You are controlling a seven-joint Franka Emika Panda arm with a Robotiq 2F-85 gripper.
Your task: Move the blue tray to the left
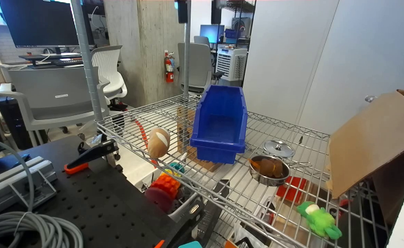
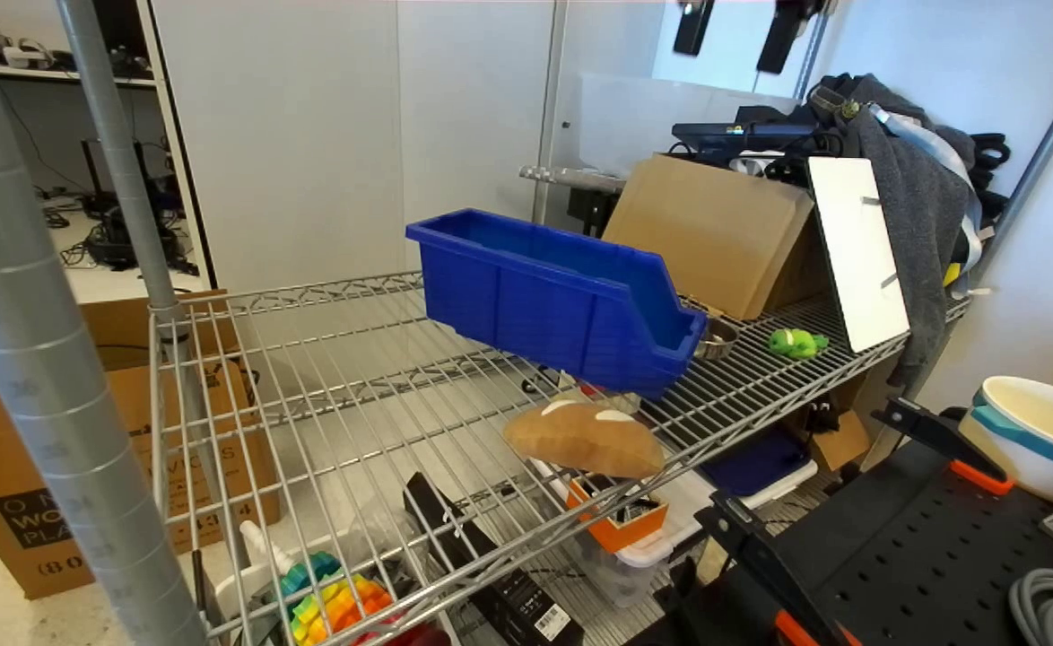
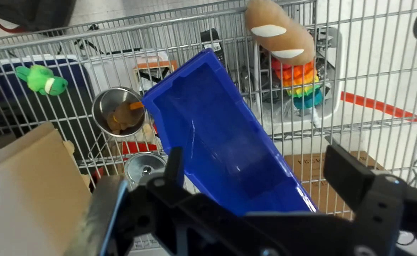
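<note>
The blue tray [image 1: 219,153] is a deep, empty-looking bin standing on the wire shelf [image 1: 291,126]. It also shows in an exterior view [image 2: 535,305], with its lower open front toward the pot. In the wrist view the tray [image 3: 212,117] lies diagonally below the jaws. My gripper [image 3: 256,161] is open, its two fingers wide apart and holding nothing. In both exterior views only the fingertips show at the top edge, well above the tray, in an exterior view [image 1: 199,15] and in an exterior view [image 2: 731,40]. The tray's back end is partly hidden by the gripper in the wrist view.
A metal pot [image 3: 102,106] with a brown item inside stands near the tray's front, with a lid [image 3: 145,167] beside it. A bread plush [image 2: 585,438] lies near the shelf edge. A green plush [image 1: 319,220] and a cardboard box [image 2: 706,233] are beyond. Metal posts [image 1: 86,62] rise at shelf corners.
</note>
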